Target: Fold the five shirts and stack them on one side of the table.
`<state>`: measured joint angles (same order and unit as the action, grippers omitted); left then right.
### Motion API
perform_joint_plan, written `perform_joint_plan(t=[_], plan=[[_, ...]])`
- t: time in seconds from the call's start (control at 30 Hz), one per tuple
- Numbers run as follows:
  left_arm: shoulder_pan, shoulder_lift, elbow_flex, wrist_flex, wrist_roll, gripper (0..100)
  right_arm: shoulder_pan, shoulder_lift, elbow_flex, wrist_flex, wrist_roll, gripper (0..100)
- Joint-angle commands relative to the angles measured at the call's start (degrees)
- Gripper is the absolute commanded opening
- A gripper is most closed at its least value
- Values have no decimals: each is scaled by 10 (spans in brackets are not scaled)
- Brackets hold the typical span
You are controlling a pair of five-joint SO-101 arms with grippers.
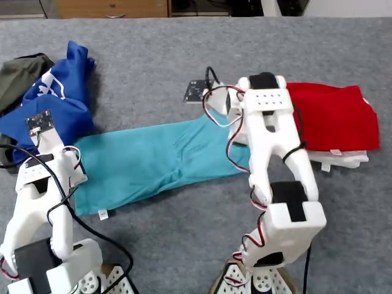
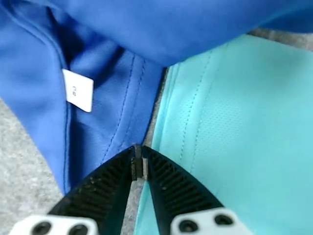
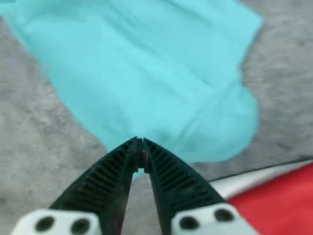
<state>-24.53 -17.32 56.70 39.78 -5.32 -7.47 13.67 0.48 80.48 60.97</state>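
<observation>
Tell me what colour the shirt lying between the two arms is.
The shirt is teal, clearest in the high view.

The left arm (image 1: 38,196) is rising from the lower left corner of the high view, elbow folded; the left gripper (image 2: 138,165) is pressing its tips together; the right arm (image 1: 275,153) is extending from bottom centre-right toward the frame's middle; the right gripper (image 3: 142,152) is likewise holding its tips closed.
</observation>
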Motion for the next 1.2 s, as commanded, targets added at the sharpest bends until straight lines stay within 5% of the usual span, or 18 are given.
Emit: perform_joint_plan(t=[0.0, 0.17, 0.33, 0.53, 0.7, 0.87, 1.17], plan=[[8, 0, -22, 4, -4, 19, -13, 57, -47, -22, -14, 3], [8, 0, -22, 4, -4, 19, -24, 199, -141, -77, -86, 3], [10, 0, -25, 14, -27, 19, -34, 220, -267, 77, -70, 2], [-12, -41, -89, 133, -41, 20, 13, 95, -375, 213, -38, 2], [-40, -112, -146, 265, -59, 105, 27, -5, -345, 211, -68, 2], [-12, -164, -142, 338, -62, 174, 27, -46, -211, 112, -163, 2], [1, -116, -81, 222, -71, 179, 7, -134, 127, -194, -171, 3]])
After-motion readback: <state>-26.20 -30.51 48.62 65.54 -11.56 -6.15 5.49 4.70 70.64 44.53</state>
